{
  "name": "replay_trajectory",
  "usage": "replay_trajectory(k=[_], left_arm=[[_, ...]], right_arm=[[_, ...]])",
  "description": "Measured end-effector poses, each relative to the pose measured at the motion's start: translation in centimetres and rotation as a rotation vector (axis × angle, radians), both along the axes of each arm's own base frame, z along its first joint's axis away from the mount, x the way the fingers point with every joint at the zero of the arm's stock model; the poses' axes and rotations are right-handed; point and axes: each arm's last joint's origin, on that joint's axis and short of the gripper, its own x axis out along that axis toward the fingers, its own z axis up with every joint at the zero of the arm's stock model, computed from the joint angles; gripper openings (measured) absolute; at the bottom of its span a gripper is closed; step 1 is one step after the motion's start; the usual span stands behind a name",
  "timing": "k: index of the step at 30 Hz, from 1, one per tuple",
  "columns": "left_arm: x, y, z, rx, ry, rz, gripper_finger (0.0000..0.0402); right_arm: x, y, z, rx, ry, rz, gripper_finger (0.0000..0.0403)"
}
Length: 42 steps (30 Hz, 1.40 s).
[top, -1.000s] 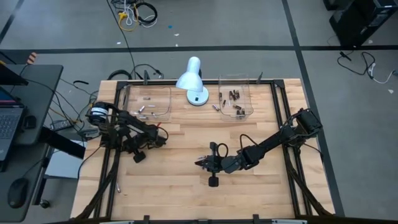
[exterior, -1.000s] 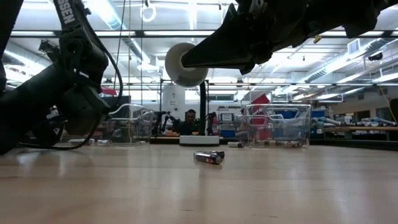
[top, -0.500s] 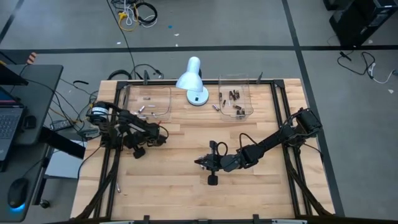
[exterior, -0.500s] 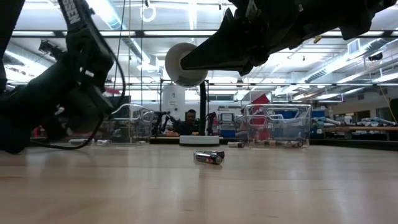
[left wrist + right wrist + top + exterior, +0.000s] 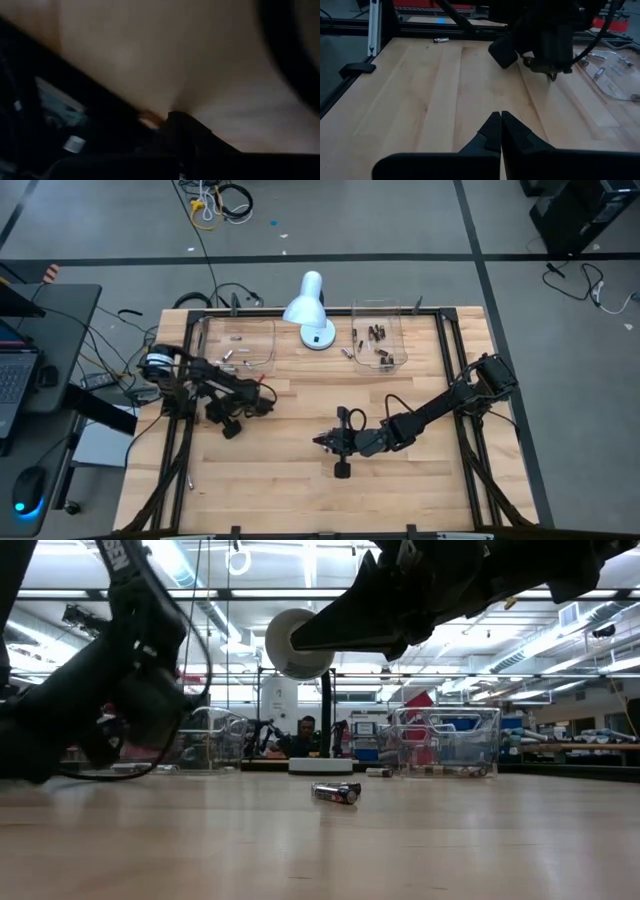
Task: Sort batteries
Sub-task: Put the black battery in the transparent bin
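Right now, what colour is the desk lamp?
White; the lamp shows best in the high view, between the two trays.

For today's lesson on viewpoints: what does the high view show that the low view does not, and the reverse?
Only the high view clearly shows the dark batteries inside the right tray, and both arms whole. Only the low view shows the room behind, with a person. Both show the white lamp, two clear trays and the table.
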Motion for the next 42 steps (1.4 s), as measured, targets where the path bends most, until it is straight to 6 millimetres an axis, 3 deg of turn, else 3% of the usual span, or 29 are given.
replay_trajectory(k=[8,12,21,29,32,37,42], left_arm=[[3.0,-2.2,3.0,0.048,-0.083,-0.101,0.0],[2.5,-2.7,3.3,0.113,-0.039,-0.112,0.0],[1.8,-3.2,3.4,0.519,-0.042,0.081,0.0003],[-0.5,-5.3,5.1,0.658,0.058,0.009,0.0015],[-1.0,-6.0,6.3,0.621,-0.074,0.017,0.0013],[-1.4,-6.8,8.8,0.594,-0.554,0.067,0.0006],[-2.6,-5.9,10.1,0.698,-0.682,0.37,0.0006]], right_arm=[[0.2,-0.7,0.0,-0.008,0.001,-0.016,0.0],[0.3,-0.7,0.0,-0.007,0.001,-0.017,0.0],[0.3,-0.7,0.0,-0.005,0.0,-0.018,0.0],[0.2,-0.5,0.0,0.026,0.006,0.026,0.0],[0.2,-0.5,0.0,0.031,0.005,0.023,0.0],[0.4,-1.0,0.0,0.016,0.001,0.014,0.0],[0.6,-1.4,0.0,0.017,0.001,0.005,0.0]])
